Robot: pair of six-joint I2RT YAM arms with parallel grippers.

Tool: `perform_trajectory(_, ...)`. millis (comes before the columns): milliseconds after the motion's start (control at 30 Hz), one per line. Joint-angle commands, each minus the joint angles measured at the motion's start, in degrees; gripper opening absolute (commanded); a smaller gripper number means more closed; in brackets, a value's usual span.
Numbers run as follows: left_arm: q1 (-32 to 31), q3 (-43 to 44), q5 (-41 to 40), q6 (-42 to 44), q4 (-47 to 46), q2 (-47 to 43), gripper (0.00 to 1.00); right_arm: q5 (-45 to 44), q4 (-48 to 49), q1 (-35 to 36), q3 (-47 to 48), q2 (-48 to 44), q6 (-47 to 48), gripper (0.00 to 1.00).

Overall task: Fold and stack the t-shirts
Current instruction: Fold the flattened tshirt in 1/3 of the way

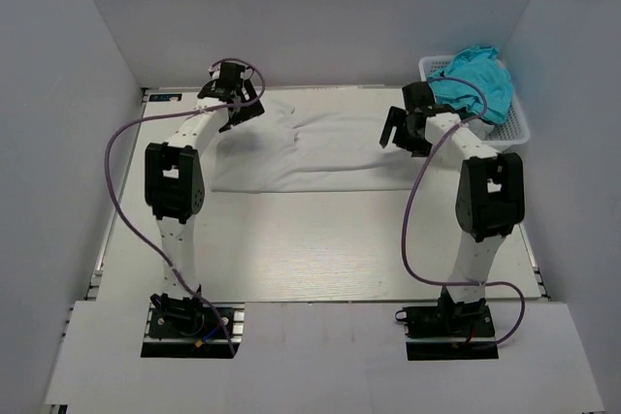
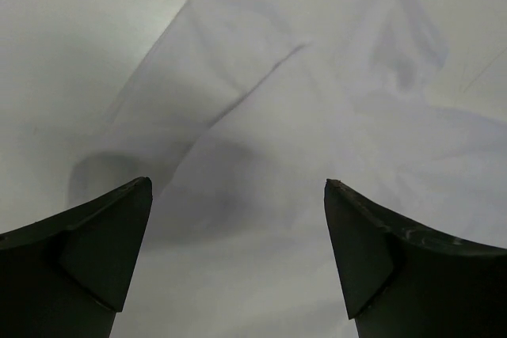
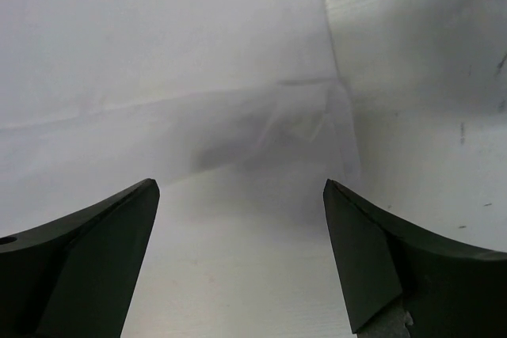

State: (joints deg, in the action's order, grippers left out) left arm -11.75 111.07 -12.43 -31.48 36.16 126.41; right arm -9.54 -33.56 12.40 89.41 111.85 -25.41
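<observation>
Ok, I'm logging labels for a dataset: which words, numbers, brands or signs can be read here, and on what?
No text can be read in any view.
Plain white cloth t-shirt: no print shows.
Crumpled teal cloth in the white plastic basket: no writing shows.
Small dark strip at the far left corner: too small to read.

My pale flat tabletop point(image 1: 320, 249) fills the frame's middle. A plain white thin-cloth t-shirt point(image 1: 320, 152) lies spread across its upper middle; a white slotted plastic basket point(image 1: 517, 126) sits at upper right.
</observation>
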Motion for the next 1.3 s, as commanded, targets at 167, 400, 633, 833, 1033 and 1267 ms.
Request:
perform_trajectory(167,-0.82,-29.74,7.57,-3.85,-10.82,-23.65,1.0,11.73,10.79,1.57,-11.45,-6.13,2.64,0.9)
perform_trajectory(400,-0.21,-36.62,13.21,-5.96,-11.73,-19.37,1.0,14.11,13.61,1.75,-14.07,-3.04,1.15,0.9)
perform_trajectory(633,0.32,-45.31,7.87,-6.48,-9.44,-18.56,1.0,13.23,16.51,1.92,-26.61,-5.94,1.06,0.9)
perform_trajectory(833,-0.2,-61.47,7.15,-9.72,-8.21,-33.63,1.0,14.81,17.22,3.33,-41.22,-16.36,-0.69,0.9)
perform_trajectory(1033,-0.73,-72.31,8.65,-12.81,-1.9,-52.82,1.0,16.92,11.69,6.92,-53.71,-31.39,0.62,0.9)
perform_trajectory(1267,-0.73,-67.83,9.27,-12.81,0.14,-68.48,1.0,19.3,7.02,12.55,-50.3,-42.76,2.38,0.9)
